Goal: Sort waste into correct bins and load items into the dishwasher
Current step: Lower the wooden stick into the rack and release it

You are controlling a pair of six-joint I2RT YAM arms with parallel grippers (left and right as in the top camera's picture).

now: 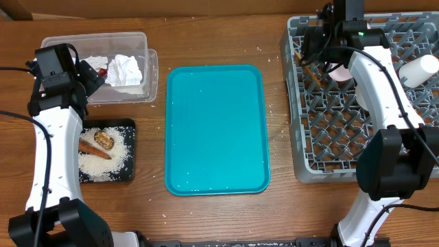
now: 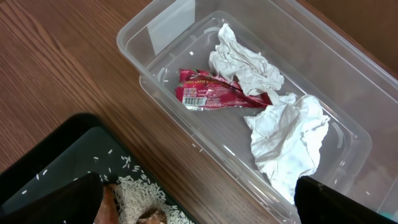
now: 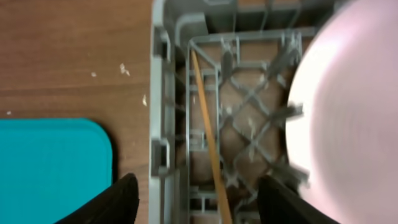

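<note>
Your right gripper (image 3: 198,186) is hovering with jaws apart over a corner of the dish rack (image 3: 163,93). The white dish (image 3: 348,124) is sitting inside at its 3 o'clock, and the wooden stick (image 3: 208,137) is running 12-to-6 beneath the gap.

White napkins (image 2: 286,137) (crumpled) and red wrapper (image 2: 217,96) lie in clear tub (image 2: 155,37).

Two crumpled white napkins (image 2: 286,140), one red wrapper (image 2: 214,94), one clear tub (image 1: 152,65), one black tray (image 1: 132,151), one carrot-like stick (image 1: 92,148), one brown food bit (image 1: 104,139), one heap of rice (image 1: 103,167), one teal tray (image 1: 216,130), one grey dish rack (image 1: 322,137), one thin wooden stick (image 3: 208,137), two white dishes (image 1: 420,68) in view.
</note>
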